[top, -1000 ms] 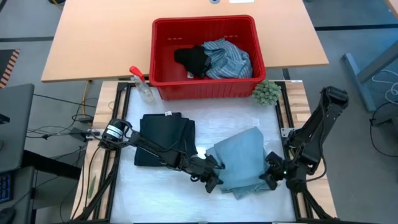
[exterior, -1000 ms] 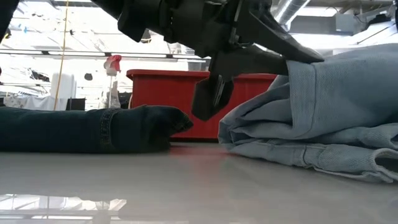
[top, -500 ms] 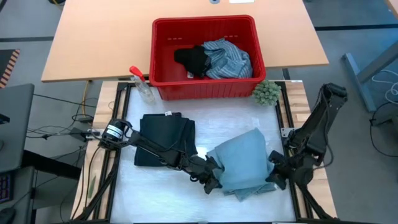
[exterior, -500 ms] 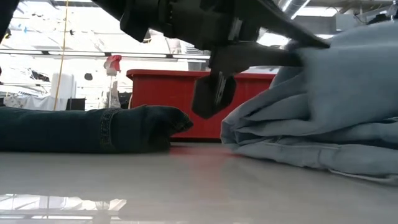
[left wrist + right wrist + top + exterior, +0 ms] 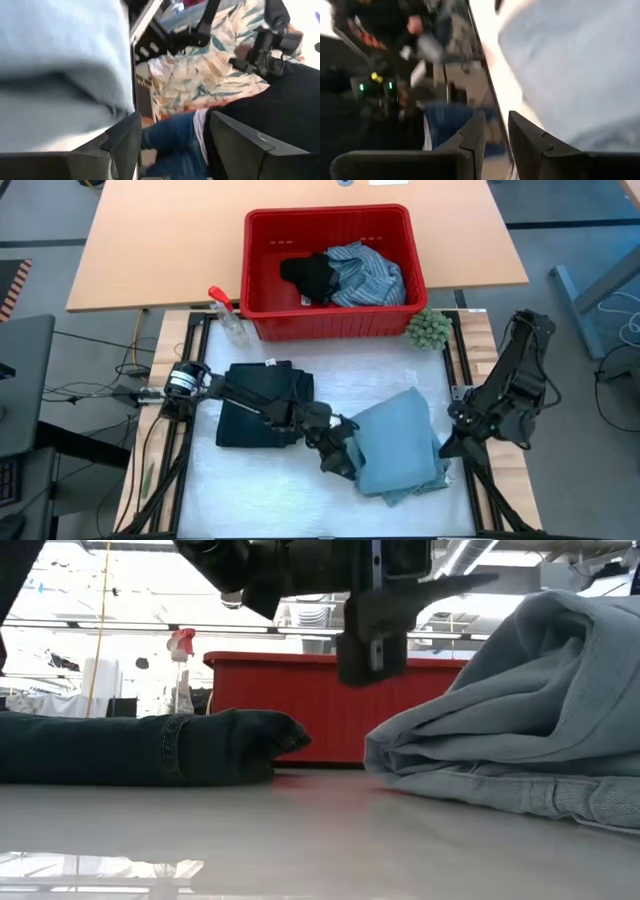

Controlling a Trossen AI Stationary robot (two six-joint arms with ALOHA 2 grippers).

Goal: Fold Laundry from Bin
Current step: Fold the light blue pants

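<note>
Our left gripper sits lower centre, fingers parted and empty, just clear of the light blue jeans on its right. Nearer than our right gripper, nearly closed on nothing at the bundle's right edge.

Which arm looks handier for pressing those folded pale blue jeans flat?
Probably the left: its claw sits at the folded light blue denim jeans' edge, while the right claw sits beside them.

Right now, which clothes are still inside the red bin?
The blue-white striped shirt and the small black piece. The light blue jeans and dark navy piece lie out on the table.
</note>
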